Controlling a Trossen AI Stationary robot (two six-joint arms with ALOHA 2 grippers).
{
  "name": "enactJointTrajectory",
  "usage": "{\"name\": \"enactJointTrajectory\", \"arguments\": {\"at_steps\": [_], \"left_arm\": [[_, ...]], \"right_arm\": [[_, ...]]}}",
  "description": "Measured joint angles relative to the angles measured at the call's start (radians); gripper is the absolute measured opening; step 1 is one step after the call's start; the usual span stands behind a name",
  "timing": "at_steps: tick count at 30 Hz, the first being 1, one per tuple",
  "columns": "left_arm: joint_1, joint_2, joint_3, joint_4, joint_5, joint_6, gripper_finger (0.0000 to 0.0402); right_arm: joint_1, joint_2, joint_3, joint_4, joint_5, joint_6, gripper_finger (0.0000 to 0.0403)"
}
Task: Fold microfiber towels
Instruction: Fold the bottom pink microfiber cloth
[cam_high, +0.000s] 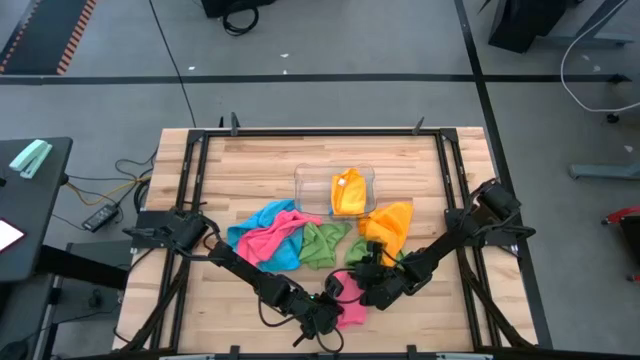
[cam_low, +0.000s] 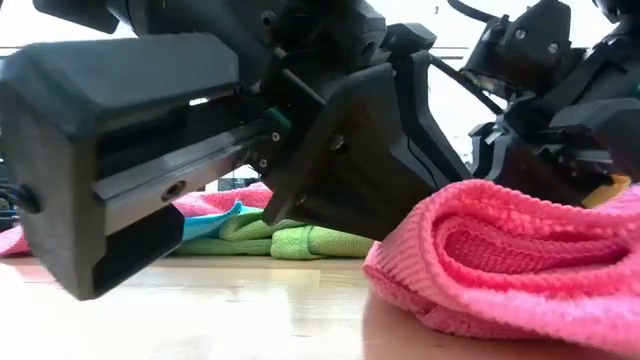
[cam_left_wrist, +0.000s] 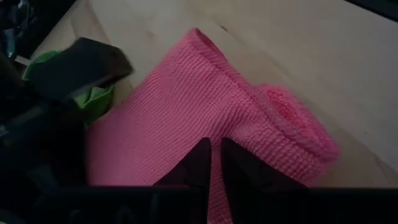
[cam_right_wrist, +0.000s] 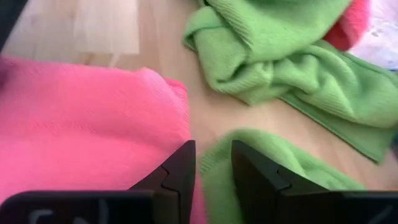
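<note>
A pink towel (cam_high: 352, 312) lies bunched on the table near the front edge, with one side folded over into a thick roll (cam_left_wrist: 298, 130). My left gripper (cam_left_wrist: 214, 155) is shut on it. My right gripper (cam_right_wrist: 214, 158) stands open just behind the towel, slanting down. One finger is over the pink towel's edge (cam_right_wrist: 168, 106), the other over a strip of green cloth (cam_right_wrist: 273, 165). Another green towel (cam_high: 322, 243), a blue one (cam_high: 250, 228), a second pink one (cam_high: 278, 245) and an orange one (cam_high: 390, 225) lie crumpled mid-table. My left gripper pinches the pink towel's upper layer (cam_left_wrist: 214, 134) between its two fingertips, on the flat part beside the rolled side. The fingers come slanting down from the table's left. The towel rests slack on the wood.
A clear plastic tray (cam_high: 310, 185) at the middle back holds a folded orange towel (cam_high: 348, 193). The two arms meet close together at the front centre. Bare wood lies at the table's far left and far right, inside the black frame (cam_high: 300, 132).
</note>
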Motion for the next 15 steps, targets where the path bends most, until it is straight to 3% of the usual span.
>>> {"name": "enactJointTrajectory", "arguments": {"at_steps": [8, 15], "left_arm": [[-0.001, -0.025, 0.000, 0.018, 0.001, 0.005, 0.0053], [0.000, -0.085, 0.000, -0.016, -0.007, 0.032, 0.0058]], "right_arm": [[0.063, -0.148, 0.000, -0.003, 0.006, -0.068, 0.0112], [0.178, -0.138, 0.000, -0.022, -0.119, -0.162, 0.0113]]}}
